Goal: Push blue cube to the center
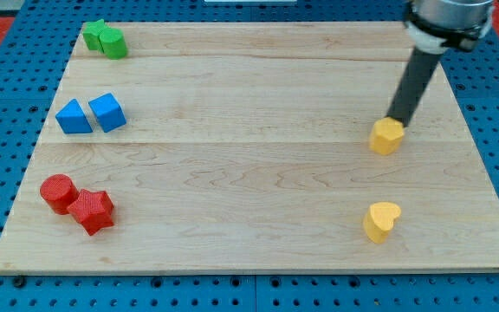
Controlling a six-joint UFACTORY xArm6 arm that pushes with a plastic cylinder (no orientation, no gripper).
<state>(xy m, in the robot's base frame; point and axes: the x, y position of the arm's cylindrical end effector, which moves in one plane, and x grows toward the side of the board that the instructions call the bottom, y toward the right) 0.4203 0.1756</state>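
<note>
Currently my tip (394,119), the lower end of the straight dark rod that serves as the tool, has no jaws to open or close and grips nothing; it rests just at the top edge of the yellow hexagonal block (387,136), seemingly touching it, on the right side of the pale wooden worktop (249,173). Taking that yellow hexagonal block as the landmark, the blue cube (107,112) lies far off toward the view's left and slightly nearer the view's top, close to the worktop's left edge and well apart from my tip. Just beside the cube, on its left and touching or nearly so, sits the blue triangular block (74,118). Farther toward the view's top-left from the landmark, in the corner, a green star-like block (94,34) and a green cylinder (113,42) stand pressed together. Toward the view's bottom-left from the landmark, a red cylinder (59,192) touches a red star-shaped block (92,211). Directly below the landmark, toward the view's bottom, lies a yellow heart-shaped block (381,221), apart from it.
</note>
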